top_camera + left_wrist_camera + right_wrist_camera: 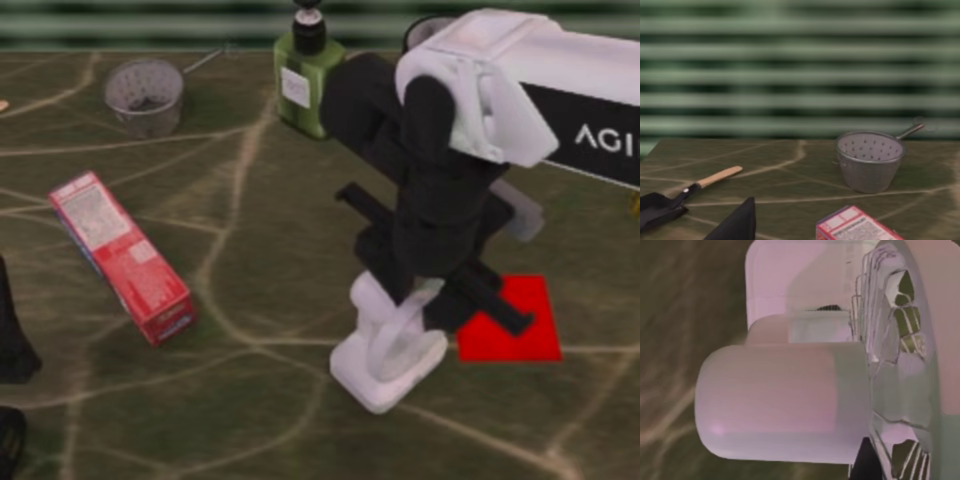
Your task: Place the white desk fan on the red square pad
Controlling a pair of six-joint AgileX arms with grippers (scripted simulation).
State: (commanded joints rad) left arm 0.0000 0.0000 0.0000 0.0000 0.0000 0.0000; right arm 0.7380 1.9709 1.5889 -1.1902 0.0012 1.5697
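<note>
Hovering over your small white plastic desk fan [385, 355], right pincer [425, 300], finger state you cannot tell, flat red square pad [520, 335] just beside the fan's base, on the surface's right.

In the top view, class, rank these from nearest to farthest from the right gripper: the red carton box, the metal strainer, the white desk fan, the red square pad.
1. White desk fan, right at the right gripper.
2. Red square pad, just to its right.
3. Red carton box, left side.
4. Metal strainer, far left corner.

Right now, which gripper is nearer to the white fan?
The right one. The right gripper is directly over the white fan, close around its head. The left gripper sits parked at the table's left edge, far from it.
</note>
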